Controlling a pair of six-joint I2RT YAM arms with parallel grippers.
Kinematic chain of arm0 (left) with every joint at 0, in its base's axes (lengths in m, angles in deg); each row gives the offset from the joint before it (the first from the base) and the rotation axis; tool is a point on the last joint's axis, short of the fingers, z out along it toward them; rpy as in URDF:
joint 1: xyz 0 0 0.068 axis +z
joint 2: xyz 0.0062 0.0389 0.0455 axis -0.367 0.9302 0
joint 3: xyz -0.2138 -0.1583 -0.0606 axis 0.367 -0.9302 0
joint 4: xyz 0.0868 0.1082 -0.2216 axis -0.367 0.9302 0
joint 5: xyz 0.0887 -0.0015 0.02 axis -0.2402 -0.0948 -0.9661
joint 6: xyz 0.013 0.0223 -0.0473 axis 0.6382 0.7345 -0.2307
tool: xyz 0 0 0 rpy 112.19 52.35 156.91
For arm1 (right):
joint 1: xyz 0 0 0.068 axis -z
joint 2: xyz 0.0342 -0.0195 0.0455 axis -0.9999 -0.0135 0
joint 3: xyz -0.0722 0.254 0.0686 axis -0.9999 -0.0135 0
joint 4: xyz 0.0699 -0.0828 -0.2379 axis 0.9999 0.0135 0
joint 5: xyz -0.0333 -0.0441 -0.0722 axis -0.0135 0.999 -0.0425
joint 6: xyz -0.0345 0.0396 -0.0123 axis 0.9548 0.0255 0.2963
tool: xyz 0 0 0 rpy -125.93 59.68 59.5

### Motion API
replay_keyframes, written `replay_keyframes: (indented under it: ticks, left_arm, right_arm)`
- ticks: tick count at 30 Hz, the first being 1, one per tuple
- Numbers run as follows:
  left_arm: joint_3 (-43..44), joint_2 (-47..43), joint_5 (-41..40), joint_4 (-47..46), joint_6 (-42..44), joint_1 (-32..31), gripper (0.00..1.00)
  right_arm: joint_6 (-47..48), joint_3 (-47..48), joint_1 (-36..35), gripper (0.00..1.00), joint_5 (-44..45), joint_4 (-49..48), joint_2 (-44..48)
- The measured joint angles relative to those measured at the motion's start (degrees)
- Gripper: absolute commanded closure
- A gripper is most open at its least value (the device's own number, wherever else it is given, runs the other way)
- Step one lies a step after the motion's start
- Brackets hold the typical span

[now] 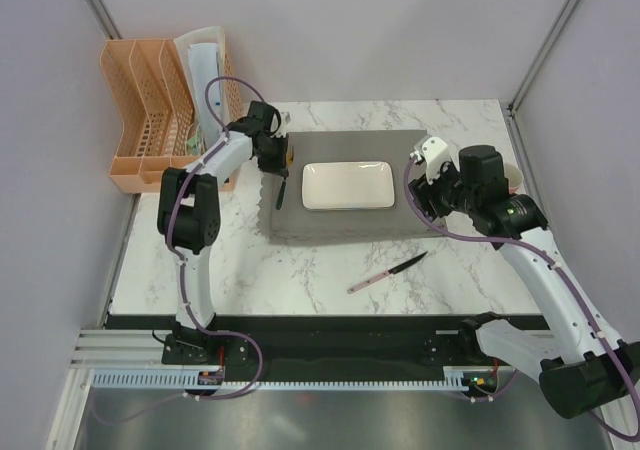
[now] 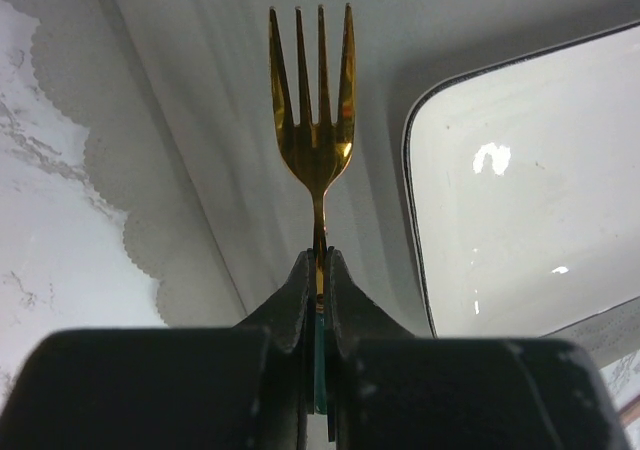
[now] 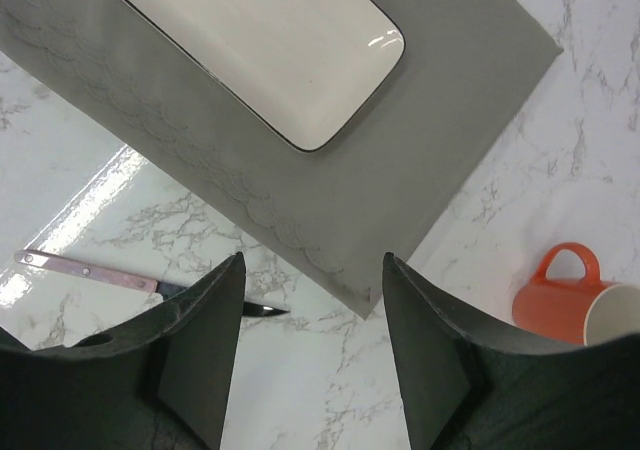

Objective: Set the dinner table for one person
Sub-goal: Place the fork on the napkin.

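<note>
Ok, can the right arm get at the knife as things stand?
Probably yes: the knife lies alone on bare tabletop, nothing over it, and the right arm's jaws hang open and empty nearby.

No writing, label, brand, number or sign can be read on any thing in the three camera views.

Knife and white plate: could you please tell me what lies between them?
Only the near strip of the grey placemat and bare dinner table, as the top external view shows.
</note>
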Motion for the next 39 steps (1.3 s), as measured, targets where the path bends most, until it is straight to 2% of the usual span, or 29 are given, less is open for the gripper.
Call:
replay_keyframes:
  ticks: [8, 35, 39]
  left_arm:
    - [1.51, 3.61, 0.02, -0.17, -2.27, -0.02, 0.98]
    - [0.70, 5.73, -1.31, -0.63, -4.59, -0.55, 0.98]
    - [0.70, 5.75, -1.31, -0.63, -4.57, -0.55, 0.92]
  right_arm:
    - [0.94, -1.64, 0.55, 0.36, 1.97, 0.52, 0.79]
    - [1.11, -2.71, 0.63, 0.36, 1.49, -1.01, -0.20]
    - [1.11, -2.71, 0.63, 0.36, 1.40, -1.01, -0.20]
